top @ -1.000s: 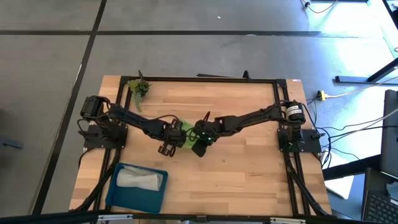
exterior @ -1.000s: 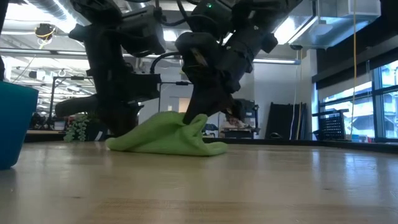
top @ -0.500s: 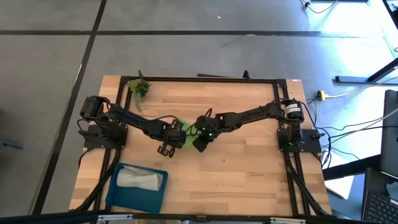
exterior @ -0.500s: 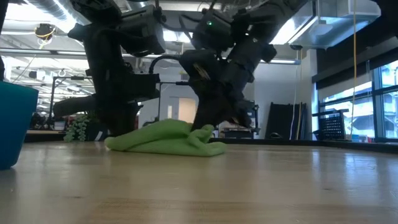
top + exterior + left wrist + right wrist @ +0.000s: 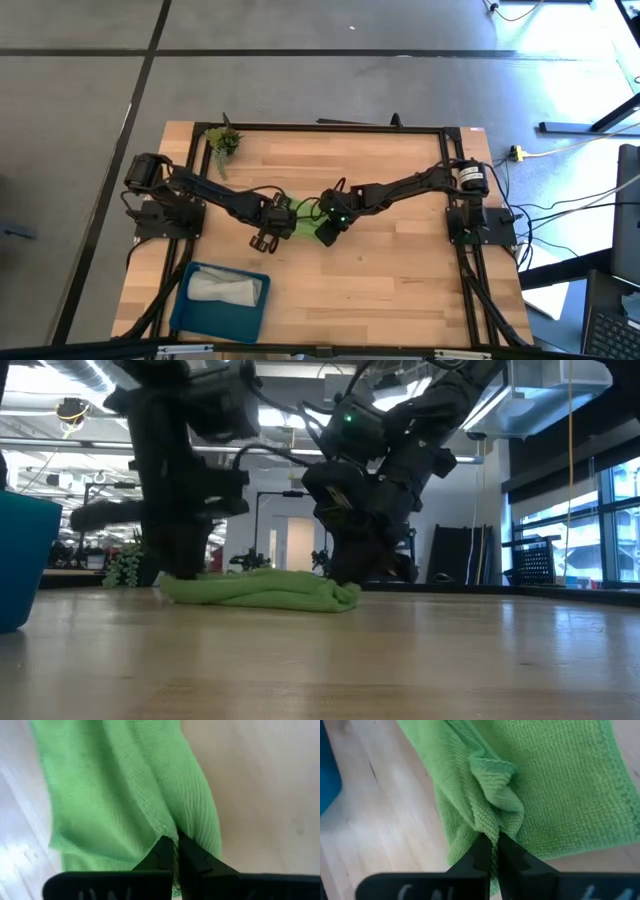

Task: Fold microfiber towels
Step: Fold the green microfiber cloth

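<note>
Right claw clenched on green towel fold, now lowered; towel hump gone, cloth flat on worktop. Left claw clenched on opposite edge. Fold laid; release likely next. Farther: grey towel in tray.

Probably lab: exposed ceiling ducts, floor cables.

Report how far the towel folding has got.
Done: the green towel lies low and doubled on the table. In hand: the left end effector and right end effector are both shut on its edge. Left: releasing it, then the grey towel lying in the blue tray.
</note>
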